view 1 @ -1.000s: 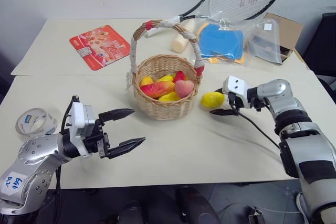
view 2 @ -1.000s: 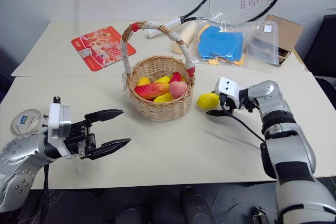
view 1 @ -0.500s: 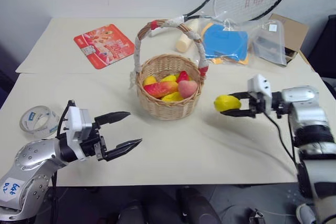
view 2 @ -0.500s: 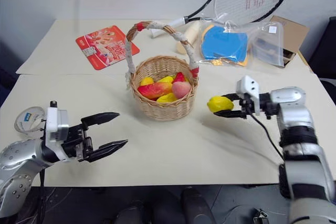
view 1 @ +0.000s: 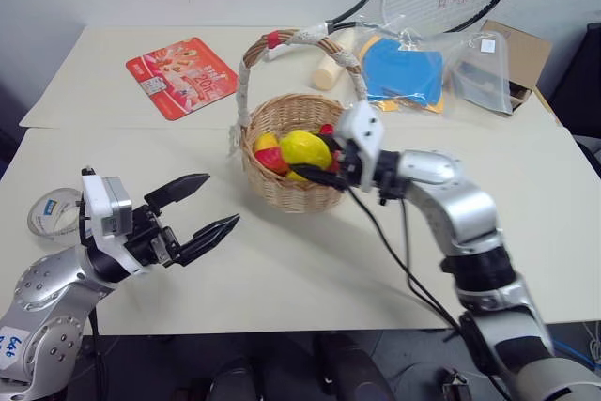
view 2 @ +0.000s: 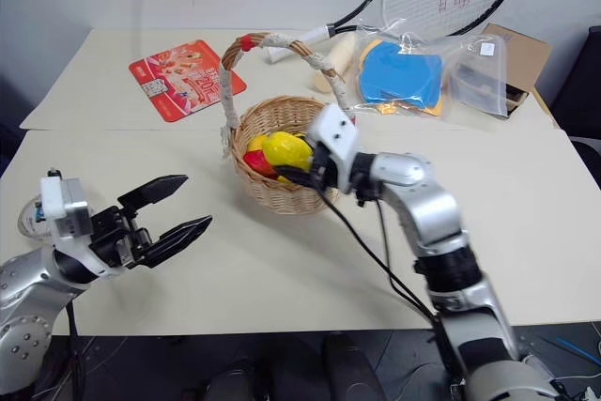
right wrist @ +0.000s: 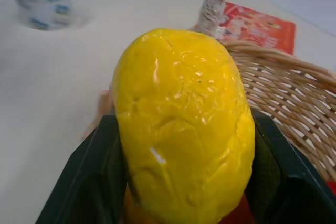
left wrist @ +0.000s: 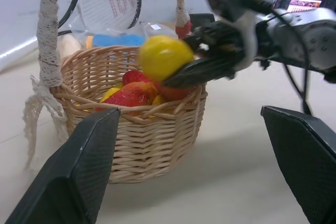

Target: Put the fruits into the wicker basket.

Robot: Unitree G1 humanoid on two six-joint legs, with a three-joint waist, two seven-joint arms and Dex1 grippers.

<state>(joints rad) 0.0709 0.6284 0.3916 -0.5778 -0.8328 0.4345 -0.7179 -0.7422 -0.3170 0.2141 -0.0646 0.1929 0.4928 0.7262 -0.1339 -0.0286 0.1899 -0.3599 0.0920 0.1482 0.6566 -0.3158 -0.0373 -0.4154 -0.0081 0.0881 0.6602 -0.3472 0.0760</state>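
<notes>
Nearest, the left gripper (view 1: 192, 216) hovers over the tabletop (view 1: 310, 269), fingers spread wide and empty, well short of the wicker basket (view 1: 282, 190). Beyond it the right gripper (view 1: 317, 164) pinches the yellow lemon (view 1: 305, 148) just above the basket's mouth, over the other fruits (left wrist: 131, 92) already piled inside (a crowded heap). Released here, the glossy lemon could roll off that heap and over the rim, or clip the arched handle (view 1: 246, 77).
</notes>
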